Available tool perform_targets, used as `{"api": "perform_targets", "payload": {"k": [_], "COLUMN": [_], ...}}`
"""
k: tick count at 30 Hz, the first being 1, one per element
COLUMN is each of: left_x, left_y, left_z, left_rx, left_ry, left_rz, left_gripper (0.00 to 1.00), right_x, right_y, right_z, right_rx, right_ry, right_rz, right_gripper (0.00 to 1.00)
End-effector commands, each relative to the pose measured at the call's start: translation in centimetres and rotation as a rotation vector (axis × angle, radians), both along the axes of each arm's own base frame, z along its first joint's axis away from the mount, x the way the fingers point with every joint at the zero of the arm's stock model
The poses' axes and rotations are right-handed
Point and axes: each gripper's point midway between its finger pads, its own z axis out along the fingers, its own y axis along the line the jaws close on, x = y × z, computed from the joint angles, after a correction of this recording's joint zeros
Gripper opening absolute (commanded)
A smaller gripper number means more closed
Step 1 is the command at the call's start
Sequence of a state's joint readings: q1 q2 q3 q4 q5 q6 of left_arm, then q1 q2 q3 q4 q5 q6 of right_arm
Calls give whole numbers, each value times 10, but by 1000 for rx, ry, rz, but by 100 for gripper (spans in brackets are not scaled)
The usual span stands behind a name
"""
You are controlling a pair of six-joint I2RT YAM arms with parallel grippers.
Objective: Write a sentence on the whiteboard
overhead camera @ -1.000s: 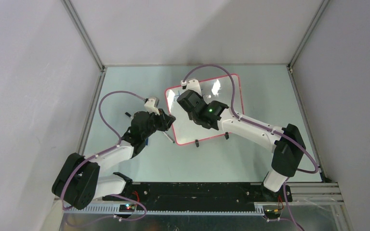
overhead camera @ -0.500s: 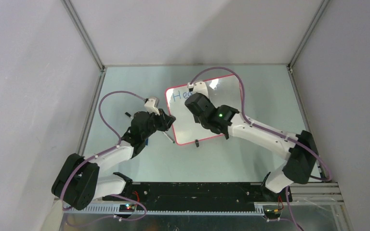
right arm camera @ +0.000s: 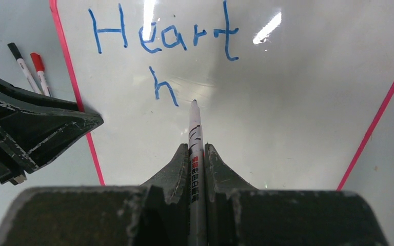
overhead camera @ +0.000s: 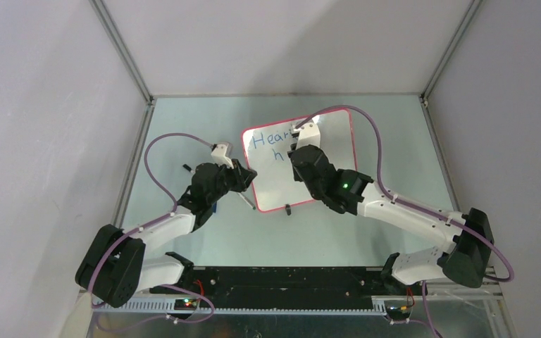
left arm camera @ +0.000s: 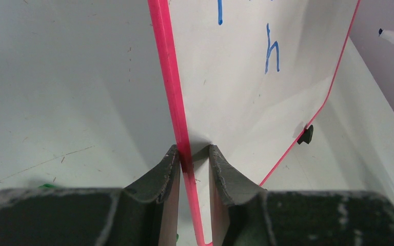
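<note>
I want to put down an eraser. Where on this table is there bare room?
Bare table lies between the whiteboard and the right wall, and along the strip between its feet and the arm bases. Crowded: the board's left edge, where the left gripper clamps it and spare markers lie.

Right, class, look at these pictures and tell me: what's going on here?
Two robot arms are writing on a red-framed whiteboard. The left gripper clamps the board's left edge to steady it. The right gripper holds a marker, its tip raised clear of the board near a blue h. The sentence reads Heart, with only that h below. Several spare pens lie beside the board.
</note>
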State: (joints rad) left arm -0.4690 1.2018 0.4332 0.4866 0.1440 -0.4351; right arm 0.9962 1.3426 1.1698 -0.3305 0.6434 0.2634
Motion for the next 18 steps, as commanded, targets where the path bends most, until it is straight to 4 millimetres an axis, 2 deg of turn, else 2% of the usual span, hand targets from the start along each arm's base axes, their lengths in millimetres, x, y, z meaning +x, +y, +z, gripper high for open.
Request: {"api": "perform_targets", "payload": {"k": [1, 7, 18], "left_x": [5, 4, 5], "left_y": [-3, -3, 2], "left_z": [15, 17, 18], "left_rx": [18, 11, 27], "left_ry": [-57, -61, -72], "left_rz": [-9, -10, 14], "left_gripper": [24, 25, 27], "right_x": [1, -6, -3], "right_y": [2, 5, 12], "right_z": [27, 33, 36], "right_rx": [66, 114, 164], "right_ry": [-81, -84, -111], "right_rz": [-20, 3, -4], "right_gripper": [0, 0, 0]}}
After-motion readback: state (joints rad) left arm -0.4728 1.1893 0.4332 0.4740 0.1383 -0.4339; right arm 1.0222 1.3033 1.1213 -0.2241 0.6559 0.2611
